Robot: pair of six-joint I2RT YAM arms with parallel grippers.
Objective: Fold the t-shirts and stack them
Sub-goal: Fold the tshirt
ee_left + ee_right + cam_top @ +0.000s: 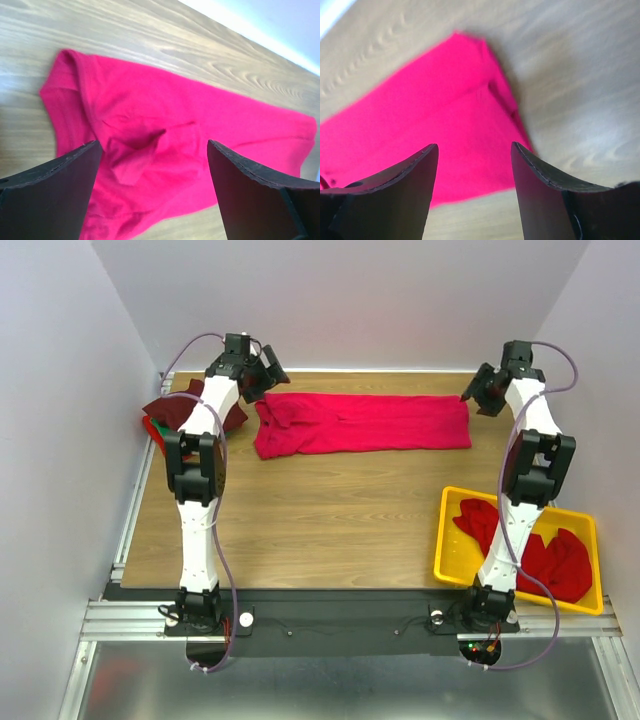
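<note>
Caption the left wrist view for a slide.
Open left pincer hovers above a crumpled crimson cloth t-shirt on the wooden table.

We identify the left arm and right arm by white link shells and black joint housings. A lilac cable runs along each. The left gripper and right gripper carry matte black, wedge-shaped fingers. Red and green lights glow below the right base.

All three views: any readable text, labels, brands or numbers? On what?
None readable in any view.
red t-shirt: plain cloth, no print or tag showing.
yellow tray: no label visible.
left fingers and right fingers: plain black, unmarked.
lights at the right arm's base: too small to show any characters.
</note>
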